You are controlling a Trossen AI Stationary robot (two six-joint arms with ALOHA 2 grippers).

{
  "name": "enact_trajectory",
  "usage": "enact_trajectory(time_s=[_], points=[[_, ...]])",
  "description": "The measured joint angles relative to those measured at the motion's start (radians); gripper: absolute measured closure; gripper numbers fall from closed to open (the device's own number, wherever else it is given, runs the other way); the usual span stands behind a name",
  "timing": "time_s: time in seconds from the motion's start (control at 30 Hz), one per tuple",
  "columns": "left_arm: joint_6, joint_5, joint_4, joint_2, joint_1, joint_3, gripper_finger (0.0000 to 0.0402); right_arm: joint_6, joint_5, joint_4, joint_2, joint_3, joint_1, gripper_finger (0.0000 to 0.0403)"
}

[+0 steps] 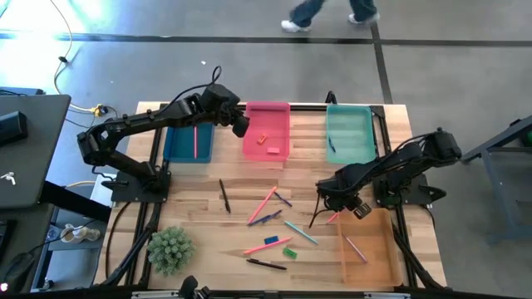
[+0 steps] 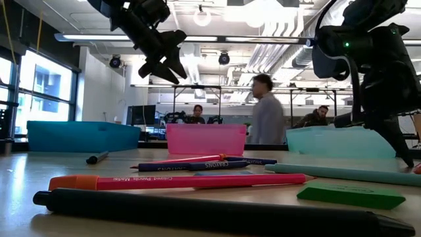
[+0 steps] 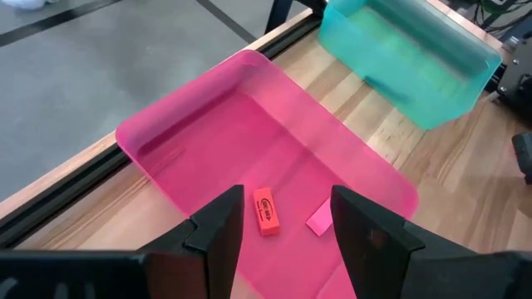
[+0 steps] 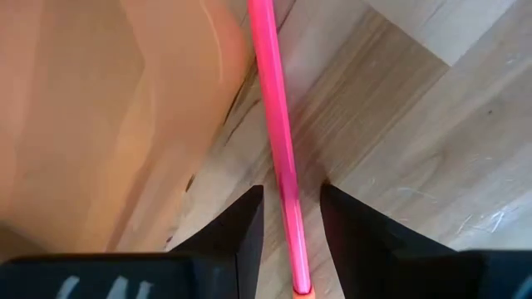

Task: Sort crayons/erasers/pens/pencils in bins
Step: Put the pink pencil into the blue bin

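My left gripper [image 1: 241, 126] [image 3: 288, 199] hangs open above the near left part of the pink bin [image 3: 166, 141]. On the bin's floor lie an orange eraser [image 3: 265, 209] and a pink eraser [image 3: 320, 218]. My right gripper [image 1: 339, 208] [image 4: 291, 195] points down, open, just left of the orange bin [image 1: 367, 245]. Its fingers stand on either side of a pink stick [image 4: 274, 100] that lies on the wood beside the bin's wall, with a gap on both sides. The blue bin [image 1: 189, 143] and the teal bin [image 1: 349, 134] each hold one stick.
Loose sticks lie mid-table: a black pen [image 1: 224, 195], a pink one [image 1: 262, 205], a teal one [image 1: 299, 231]. Nearer the front lie a blue eraser [image 1: 271, 241], a green eraser [image 1: 288, 251] and another black pen [image 1: 266, 264]. A spiky plant [image 1: 170, 249] stands near left.
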Motion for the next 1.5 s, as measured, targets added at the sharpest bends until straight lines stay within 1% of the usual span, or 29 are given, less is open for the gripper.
enact_trajectory(time_s=[0.17, 0.27, 0.37, 0.57, 0.63, 0.83, 0.9, 1.0, 1.1, 1.17, 1.3, 1.37, 1.5], points=[[0.000, 0.000, 0.000, 0.000, 0.000, 0.000, 0.0233, 0.019, 0.021, 0.004, 0.016, -0.001, -0.002, 0.0284], [0.000, 0.000, 0.000, 0.000, 0.000, 0.000, 0.0233, 0.019, 0.024, 0.008, 0.016, -0.002, -0.013, 0.0294], [0.000, 0.000, 0.000, 0.000, 0.000, 0.000, 0.0233, 0.019, 0.024, 0.012, 0.017, -0.003, -0.034, 0.0316], [0.000, 0.000, 0.000, 0.000, 0.000, 0.000, 0.0233, 0.013, 0.012, 0.019, 0.018, -0.005, -0.068, 0.0379], [0.000, 0.000, 0.000, 0.000, 0.000, 0.000, 0.0233, 0.007, 0.005, 0.018, 0.018, -0.005, -0.075, 0.0393], [0.008, 0.009, -0.013, 0.000, 0.001, 0.000, 0.0233, 0.000, -0.003, 0.019, 0.018, -0.005, -0.079, 0.0388], [0.016, 0.031, -0.038, 0.000, 0.011, 0.000, 0.0233, 0.000, -0.002, 0.019, 0.018, -0.004, -0.079, 0.0392], [0.017, 0.107, -0.070, -0.001, 0.038, 0.000, 0.0233, 0.003, -0.005, 0.013, 0.020, 0.012, -0.079, 0.0399], [0.018, 0.170, -0.099, -0.001, 0.069, 0.000, 0.0234, 0.028, -0.004, 0.002, 0.021, 0.035, -0.079, 0.0397], [0.029, 0.191, -0.116, -0.001, 0.089, 0.000, 0.0234, 0.045, 0.013, 0.014, 0.022, 0.048, -0.079, 0.0396], [0.070, 0.193, -0.158, -0.002, 0.125, 0.000, 0.0234, 0.089, 0.060, 0.044, 0.022, 0.069, -0.082, 0.0400], [0.090, 0.217, -0.178, -0.005, 0.145, 0.000, 0.0234, 0.125, 0.054, 0.045, 0.022, 0.078, -0.093, 0.0401], [0.128, 0.310, -0.179, -0.009, 0.183, 0.000, 0.0234, 0.214, -0.002, 0.069, 0.021, 0.095, -0.132, 0.0401]])
